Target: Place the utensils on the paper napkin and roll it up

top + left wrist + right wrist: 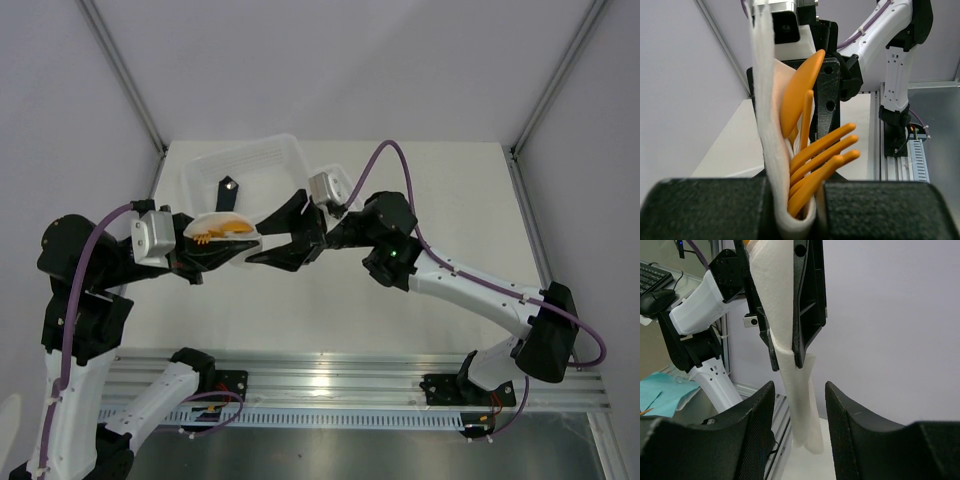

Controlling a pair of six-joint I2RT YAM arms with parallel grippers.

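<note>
My left gripper (232, 244) is shut on the white paper napkin (765, 125), which is folded around the orange utensils (822, 150). The spoon bowl (800, 92) and a fork's prongs stick out of the fold. The bundle is held above the table. My right gripper (258, 243) is open and faces the left one from the right. In the right wrist view the napkin's free end (799, 410) hangs down between my open right fingers (757, 425), touching neither. The left gripper's black fingers (809, 300) pinch the napkin above.
A rigid white plastic tray (285, 152) sits at the back of the table with a black flat bar (227, 190) in it. A smaller white tray (340, 178) lies right of it. A metal rail (350, 375) runs along the near edge.
</note>
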